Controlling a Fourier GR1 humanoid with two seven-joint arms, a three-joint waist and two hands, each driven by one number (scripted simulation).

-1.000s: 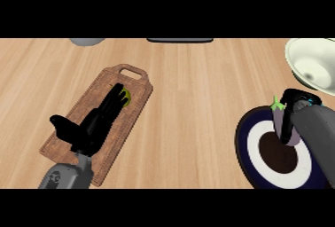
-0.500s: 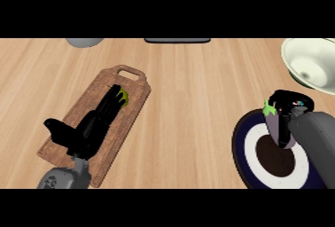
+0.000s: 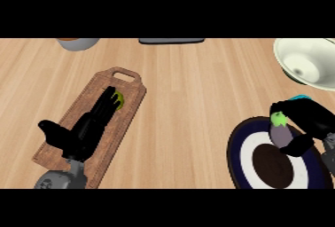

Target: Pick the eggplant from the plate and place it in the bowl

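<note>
Eggplant (image 3: 283, 133), grey-purple with a bright green stem end, shows at the right of the frame over the upper rim of the dark blue plate (image 3: 237, 155); whether it touches the plate I cannot tell. The right hand (image 3: 309, 118) has its fingers (image 3: 286, 107) and thumb curled round it. Against half a second ago, the eggplant sits slightly lower and further right, and more of the plate shows. The cream bowl (image 3: 306, 62) stands at upper right, well apart. At lower left the left hand (image 3: 82, 131) lies straight-fingered along a wooden board (image 3: 131, 91), as before.
</note>
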